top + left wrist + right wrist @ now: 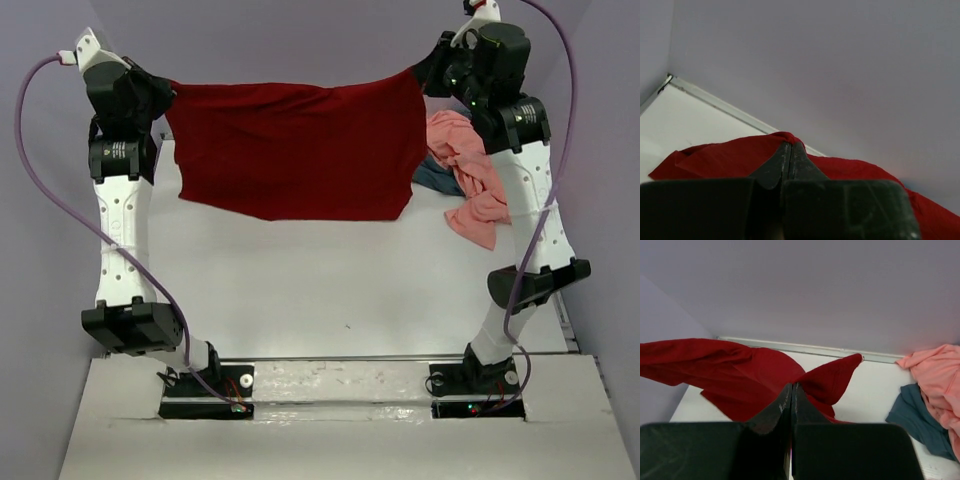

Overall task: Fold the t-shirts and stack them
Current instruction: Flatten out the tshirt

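A dark red t-shirt (pixel 300 150) hangs stretched between both arms above the far half of the table. My left gripper (pixel 168 95) is shut on its left upper corner, and in the left wrist view the cloth (pixel 730 157) bunches over the closed fingertips (pixel 791 145). My right gripper (pixel 420 75) is shut on the right upper corner; its wrist view shows red cloth (pixel 740 370) spreading from the closed tips (pixel 792 386). A salmon pink t-shirt (pixel 470 170) lies crumpled at the far right, over a slate blue-grey t-shirt (pixel 440 180).
The white table (pixel 320 290) has a raised rim at its far edge (pixel 805 347) against a lilac back wall. The pink shirt (pixel 940 380) and blue-grey shirt (pixel 920 415) lie just left of the right arm's forearm (pixel 520 200).
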Motion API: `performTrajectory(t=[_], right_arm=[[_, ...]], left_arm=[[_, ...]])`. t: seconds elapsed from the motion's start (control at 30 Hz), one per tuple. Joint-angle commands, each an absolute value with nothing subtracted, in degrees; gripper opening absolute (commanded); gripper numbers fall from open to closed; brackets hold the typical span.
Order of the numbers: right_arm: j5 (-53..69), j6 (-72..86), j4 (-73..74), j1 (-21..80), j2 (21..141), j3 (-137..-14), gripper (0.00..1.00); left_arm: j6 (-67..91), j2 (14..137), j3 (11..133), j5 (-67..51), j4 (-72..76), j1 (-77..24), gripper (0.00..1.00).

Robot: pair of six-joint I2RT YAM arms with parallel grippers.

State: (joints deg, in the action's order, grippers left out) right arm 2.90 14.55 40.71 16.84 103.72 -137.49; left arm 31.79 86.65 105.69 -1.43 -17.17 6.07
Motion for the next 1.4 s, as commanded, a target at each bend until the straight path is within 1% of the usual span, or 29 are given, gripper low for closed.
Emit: performTrajectory(t=[0.0, 0.03, 0.07, 0.27, 0.33, 0.43, 0.57, 0.7, 0.77, 0.8, 0.83, 0.87, 0.93, 1.0, 1.07, 1.23, 1.37], right_arm=[[3.87, 14.24, 35.86, 16.44, 97.04, -138.96, 0.0], [3.95, 13.98, 35.86, 16.44, 94.51, -137.21, 0.0], [3.96, 13.97, 35.86, 16.44, 94.48, -135.98, 0.0], [8.16, 15.29, 36.47, 16.44, 82.37, -123.78, 0.0], [9.4, 16.34, 37.79, 16.44, 78.25, -122.18, 0.0], [12.65, 17.14, 40.95, 16.44, 74.11, -120.68, 0.0], [14.32, 17.49, 45.61, 16.44, 66.56, -121.9, 0.0], [11.08, 18.98, 48.86, 16.44, 61.18, -124.97, 0.0], [10.11, 19.42, 49.92, 16.44, 60.47, -129.62, 0.0], [8.98, 19.6, 51.14, 16.44, 61.16, -131.81, 0.0], [8.44, 19.69, 51.67, 16.44, 61.87, -133.92, 0.0], [8.44, 19.69, 52.03, 16.44, 62.57, -138.21, 0.0], [8.7, 20.21, 52.29, 16.44, 65.03, -142.19, 0.0], [9.31, 21.18, 51.77, 16.44, 65.83, -144.67, 0.0], [9.49, 22.5, 50.8, 16.44, 65.13, -143.27, 0.0], [11.25, 21.8, 46.15, 16.44, 63.72, -129.85, 0.0], [11.69, 20.66, 41.76, 16.44, 64.86, -122.53, 0.0]], left_arm=[[32.08, 80.95, 109.25, -2.55, -13.09, 5.98, 0.0], [32.25, 79.56, 108.29, -2.64, -13.1, 5.98, 0.0], [32.34, 79.54, 107.59, -2.64, -13.1, 5.98, 0.0], [32.7, 69.63, 99.06, -2.99, -14.32, 5.8, 0.0], [32.96, 66.9, 96.95, -3.34, -15.03, 5.63, 0.0], [33.75, 60.84, 92.39, -3.43, -17.3, 5.54, 0.0], [33.14, 53.45, 91.93, -1.76, -23.35, 5.54, 0.0], [33.05, 45.89, 93.08, 1.85, -32.24, 5.54, 0.0], [34.01, 43.78, 90.1, 2.99, -36.81, 5.54, 0.0], [34.27, 41.51, 88.17, 2.81, -37.7, 5.54, 0.0], [35.41, 40.35, 83.63, 2.38, -39.53, 5.54, 0.0], [36.03, 38.34, 81.41, 1.85, -40.16, 5.54, 0.0], [37.35, 36.66, 77.45, 0.27, -41.3, 5.54, 0.0], [37.62, 34.63, 76.99, 0.7, -42.18, 5.54, 0.0], [37.09, 33.75, 78.31, 1.93, -43.5, 5.54, 0.0], [35.42, 36.29, 77.44, 3.6, -42.54, 5.54, 0.0], [35.33, 39.11, 76.29, 4.92, -36.4, 5.54, 0.0]])
